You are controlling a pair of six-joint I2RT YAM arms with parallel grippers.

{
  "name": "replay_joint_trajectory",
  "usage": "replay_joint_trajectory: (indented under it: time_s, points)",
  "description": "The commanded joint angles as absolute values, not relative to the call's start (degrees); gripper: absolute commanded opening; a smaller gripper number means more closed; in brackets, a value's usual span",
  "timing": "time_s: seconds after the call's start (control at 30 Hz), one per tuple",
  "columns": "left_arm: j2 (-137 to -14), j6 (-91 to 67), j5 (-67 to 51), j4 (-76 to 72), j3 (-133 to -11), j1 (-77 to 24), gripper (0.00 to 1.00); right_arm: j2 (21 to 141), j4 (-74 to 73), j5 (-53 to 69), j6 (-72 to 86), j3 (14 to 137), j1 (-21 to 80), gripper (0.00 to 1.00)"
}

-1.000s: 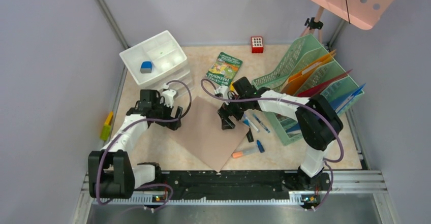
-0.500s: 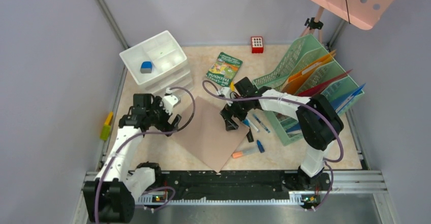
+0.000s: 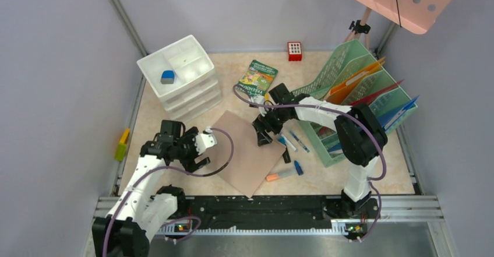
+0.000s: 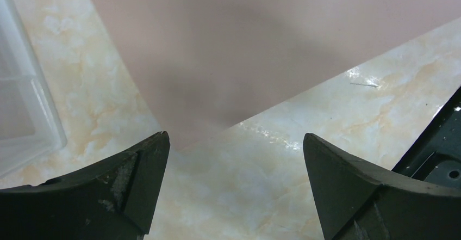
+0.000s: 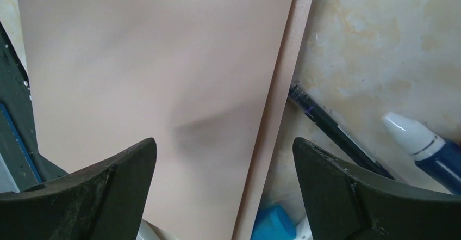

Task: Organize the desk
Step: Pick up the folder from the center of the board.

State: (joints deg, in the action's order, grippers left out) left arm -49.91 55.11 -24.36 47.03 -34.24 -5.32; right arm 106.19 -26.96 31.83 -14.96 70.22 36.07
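The desk [image 3: 175,169] is a beige marbled top with a pink-brown folder [image 3: 244,152] lying flat at its middle. My left gripper [image 3: 203,155] is open and empty, low over the bare desk [image 4: 244,191] at the folder's left edge [image 4: 244,44]. My right gripper [image 3: 262,133] is open and empty over the folder's right edge [image 5: 152,77]. Pens [image 3: 294,141] and markers lie just right of it. In the right wrist view a dark pen [image 5: 337,134], a blue marker with a white cap [image 5: 424,147] and a blue cap [image 5: 272,221] show.
A white drawer unit [image 3: 180,76] holding a blue block stands back left, its corner in the left wrist view [image 4: 22,115]. A green booklet [image 3: 257,77], a red block [image 3: 295,50], a green mesh file rack [image 3: 355,94], an orange marker [image 3: 279,175] and a yellow-green clip [image 3: 122,145] lie around. A black rail [image 4: 435,153] runs along the near edge.
My left gripper has moved from beside the drawer unit toward the near side, to the folder's left edge. My right gripper has stayed nearly in place over the folder's right edge.
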Motion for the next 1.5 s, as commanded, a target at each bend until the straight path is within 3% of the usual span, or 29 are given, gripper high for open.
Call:
replay_joint_trajectory:
  time_s: [0.0,0.53,0.9,1.47]
  points:
    - [-49.1,57.8,-20.7,42.7,-30.9,-9.4,0.98,108.4,-27.4,35.3,-15.1,72.6,35.0,0.94]
    - [-53.7,49.9,-8.2,23.5,-22.8,-22.1,0.98,112.6,-28.5,45.1,-13.8,72.1,34.2,0.91]
    - [-54.2,45.4,-5.4,17.5,-19.7,-25.4,0.98,116.1,-33.2,54.6,-13.5,76.3,32.5,0.81]
    - [-51.2,39.9,-1.6,22.5,-22.0,-25.9,0.98,117.8,-45.9,62.4,-20.2,84.7,32.5,0.45]
